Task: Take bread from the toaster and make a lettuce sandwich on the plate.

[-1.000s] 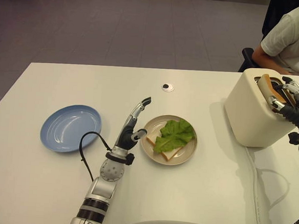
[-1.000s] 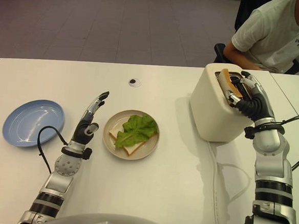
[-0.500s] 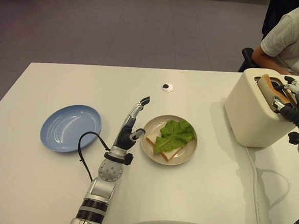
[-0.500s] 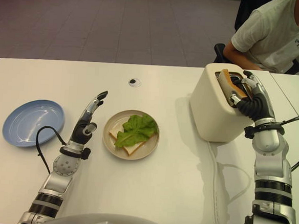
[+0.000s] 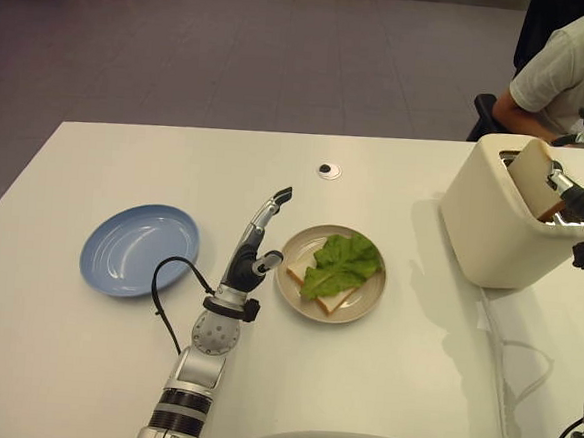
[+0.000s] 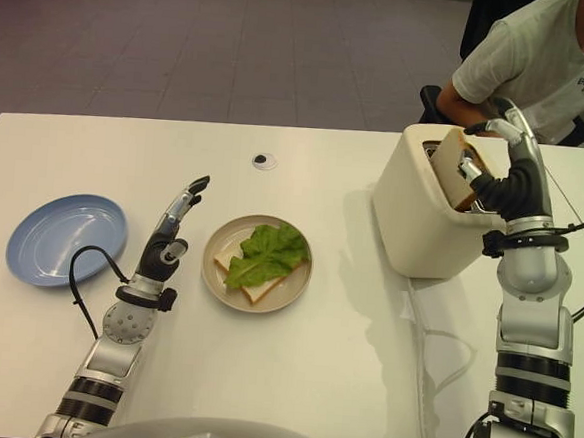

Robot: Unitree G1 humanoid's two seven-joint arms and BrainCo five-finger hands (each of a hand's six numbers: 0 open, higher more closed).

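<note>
Across the room's middle stands a white desk (image 5: 359,404), and everything sits on it. Biggest is the cream toaster (image 6: 412,222), out at about 2 o'clock on the desk top, with its white cord (image 5: 497,374) trailing toward 5 o'clock. Over at 9 o'clock lies a blue plate (image 5: 140,248) with nothing on it. Near the desk's centre is the tan plate (image 5: 366,302), a little smaller, well apart from both the toaster and the blue plate.

The right hand (image 6: 515,180) is up at the toaster's top, at its 3 o'clock side, fingers spread open, thumb touching a bread slice (image 6: 454,165). That slice stands tilted and roughly half out of the slot, its lower end down inside. The left hand (image 5: 253,246) hovers just beside the tan plate at its 9 o'clock edge, fingers stretched out toward 1 o'clock and holding nothing; a black cable (image 5: 167,280) loops from its wrist.

On the tan plate a lettuce leaf (image 5: 337,264) lies over a second slice of bread (image 5: 328,300), whose corners peek out at 6 and 9 o'clock. A small round grommet (image 5: 325,169) sits in the desk at 12 o'clock from that plate.
</note>
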